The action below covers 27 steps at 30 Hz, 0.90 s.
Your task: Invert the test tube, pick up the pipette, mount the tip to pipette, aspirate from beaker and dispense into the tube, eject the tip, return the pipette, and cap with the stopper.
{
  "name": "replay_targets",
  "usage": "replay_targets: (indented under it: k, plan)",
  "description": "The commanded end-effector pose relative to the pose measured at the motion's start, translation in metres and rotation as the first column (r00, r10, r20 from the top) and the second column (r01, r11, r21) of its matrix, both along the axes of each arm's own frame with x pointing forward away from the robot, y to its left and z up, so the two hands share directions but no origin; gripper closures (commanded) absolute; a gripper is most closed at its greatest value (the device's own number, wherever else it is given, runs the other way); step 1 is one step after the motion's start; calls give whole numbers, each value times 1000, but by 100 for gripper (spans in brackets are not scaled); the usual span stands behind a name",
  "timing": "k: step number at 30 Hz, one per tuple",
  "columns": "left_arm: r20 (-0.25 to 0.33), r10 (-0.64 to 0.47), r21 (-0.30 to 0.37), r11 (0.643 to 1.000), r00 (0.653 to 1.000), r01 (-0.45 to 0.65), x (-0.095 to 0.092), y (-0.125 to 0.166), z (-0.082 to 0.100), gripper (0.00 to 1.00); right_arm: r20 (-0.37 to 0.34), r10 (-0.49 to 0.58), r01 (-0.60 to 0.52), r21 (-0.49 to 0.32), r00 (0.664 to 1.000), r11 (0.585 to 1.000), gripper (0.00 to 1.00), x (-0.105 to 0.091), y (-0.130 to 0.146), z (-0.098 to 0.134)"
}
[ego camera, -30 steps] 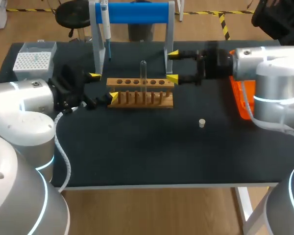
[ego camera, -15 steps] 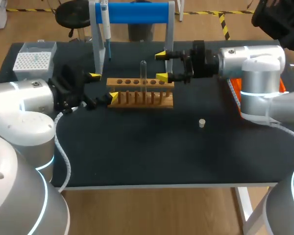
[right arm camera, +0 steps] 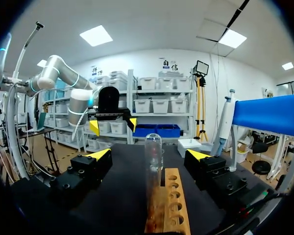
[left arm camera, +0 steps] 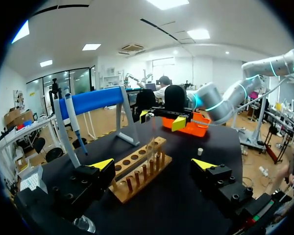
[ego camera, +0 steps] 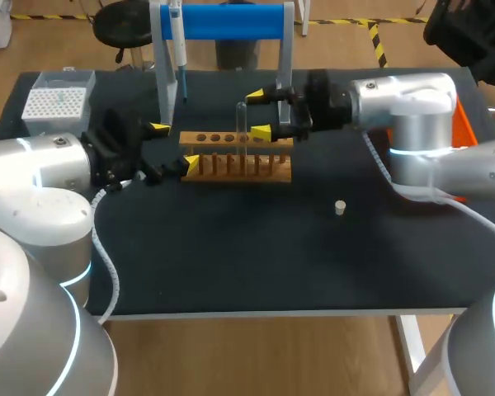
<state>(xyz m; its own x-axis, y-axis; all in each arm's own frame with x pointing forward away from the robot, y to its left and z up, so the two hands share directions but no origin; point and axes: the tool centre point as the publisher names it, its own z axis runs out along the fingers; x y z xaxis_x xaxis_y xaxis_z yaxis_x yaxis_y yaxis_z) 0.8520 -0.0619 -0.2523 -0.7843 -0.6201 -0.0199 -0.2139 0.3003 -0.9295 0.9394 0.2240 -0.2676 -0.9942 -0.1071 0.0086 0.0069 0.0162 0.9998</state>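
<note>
One test tube [right arm camera: 153, 161] stands upright in the wooden rack [right arm camera: 170, 205], looks empty, just ahead of the right gripper [right arm camera: 149, 154], whose fingers are spread wide and not touching it. The left gripper [left arm camera: 153, 164] is wide too.

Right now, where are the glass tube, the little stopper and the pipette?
test tube [right arm camera: 153, 159], right wrist view, middle of the glass.
stopper [ego camera: 340, 207], head view, its top.
pipette [ego camera: 179, 49], head view, its body.

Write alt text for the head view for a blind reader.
The right gripper, fingers open, sits close beside a clear test tube standing upright in a wooden rack. The left gripper, also open, is at the rack's other end; a small stopper lies on the black table, and a pipette hangs on a stand behind.
</note>
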Motion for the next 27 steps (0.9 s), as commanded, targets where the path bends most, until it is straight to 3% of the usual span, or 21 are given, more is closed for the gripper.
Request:
replay_targets:
  k: [1, 27]
  plan:
    - [5, 0, -4, 1000, 1000, 0, -1, 1, -2, 0, -2, 74, -74, 0, 997, 997, 0, 6, 6, -7]
    - [5, 0, -4, 1000, 1000, 0, -1, 1, -2, 0, -3, 19, -19, -12, 1000, 1000, 0, 4, 30, -15]
